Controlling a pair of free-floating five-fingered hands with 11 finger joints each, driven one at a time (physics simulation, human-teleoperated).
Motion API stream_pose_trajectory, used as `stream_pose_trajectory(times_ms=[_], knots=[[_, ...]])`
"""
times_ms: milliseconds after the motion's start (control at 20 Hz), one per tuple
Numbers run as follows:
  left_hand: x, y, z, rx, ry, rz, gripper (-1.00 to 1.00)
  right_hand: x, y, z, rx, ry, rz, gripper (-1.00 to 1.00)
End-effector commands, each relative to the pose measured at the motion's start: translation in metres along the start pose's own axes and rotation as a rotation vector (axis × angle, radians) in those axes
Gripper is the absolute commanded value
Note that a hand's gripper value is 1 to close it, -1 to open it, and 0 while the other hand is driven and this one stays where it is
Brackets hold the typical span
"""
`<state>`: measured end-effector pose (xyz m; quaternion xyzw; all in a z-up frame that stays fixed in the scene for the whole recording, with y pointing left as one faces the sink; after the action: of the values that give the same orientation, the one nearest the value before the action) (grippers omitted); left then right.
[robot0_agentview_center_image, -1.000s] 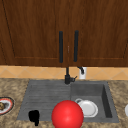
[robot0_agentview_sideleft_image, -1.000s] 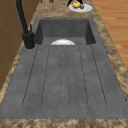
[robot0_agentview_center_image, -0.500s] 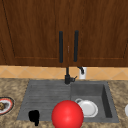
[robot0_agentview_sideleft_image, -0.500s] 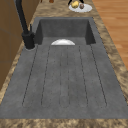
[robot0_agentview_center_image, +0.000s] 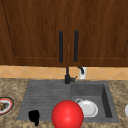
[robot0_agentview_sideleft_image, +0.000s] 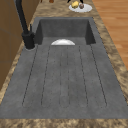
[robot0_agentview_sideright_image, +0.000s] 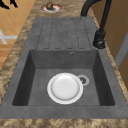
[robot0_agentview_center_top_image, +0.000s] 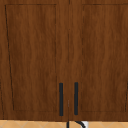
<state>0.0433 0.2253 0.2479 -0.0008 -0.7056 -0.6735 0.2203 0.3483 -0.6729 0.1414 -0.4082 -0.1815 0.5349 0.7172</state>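
Observation:
My left hand (robot0_agentview_center_image: 34, 117) hovers low at the front left, over the front edge of the drainboard (robot0_agentview_center_image: 45, 97). In the right side view it shows as dark strokes (robot0_agentview_sideright_image: 5, 4) at the top left corner, off the counter's front. A red ball (robot0_agentview_center_image: 67, 114) sits at the bottom middle of the front view, covering the sink's front rim. A white plate (robot0_agentview_sideright_image: 65, 88) lies flat in the basin (robot0_agentview_sideright_image: 37, 75) beside the drain. At the top of the left side view, the dark tips of my right hand (robot0_agentview_sideleft_image: 68, 1) hang over a white plate of food (robot0_agentview_sideleft_image: 86, 9).
A black faucet (robot0_agentview_center_image: 67, 75) rises at the back between drainboard and basin. A red-rimmed plate with food (robot0_agentview_center_image: 4, 105) rests on the counter at the far left. Two closed wooden cabinet doors with black handles (robot0_agentview_center_top_image: 61, 99) hang above.

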Motion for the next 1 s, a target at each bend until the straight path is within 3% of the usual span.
stream_pose_trajectory(times_ms=[0, 250, 550, 950], knots=[[0.0, 0.0, 0.0, 0.0, 0.0, 0.0, 0.0, -0.004, -0.004, 0.01, -0.079, -0.059, -0.055, -1.0], [0.0, 0.0, 0.0, 0.0, 0.0, 0.0, 0.0, -0.008, -0.01, 0.027, -0.09, -0.118, -0.079, -1.0], [0.0, 0.0, 0.0, 0.0, 0.0, 0.0, 0.0, -0.012, 0.001, 0.038, -0.08, -0.178, 0.017, -1.0], [0.0, 0.0, 0.0, 0.0, 0.0, 0.0, 0.0, -0.016, 0.019, 0.023, -0.043, -0.307, 0.038, -1.0]])
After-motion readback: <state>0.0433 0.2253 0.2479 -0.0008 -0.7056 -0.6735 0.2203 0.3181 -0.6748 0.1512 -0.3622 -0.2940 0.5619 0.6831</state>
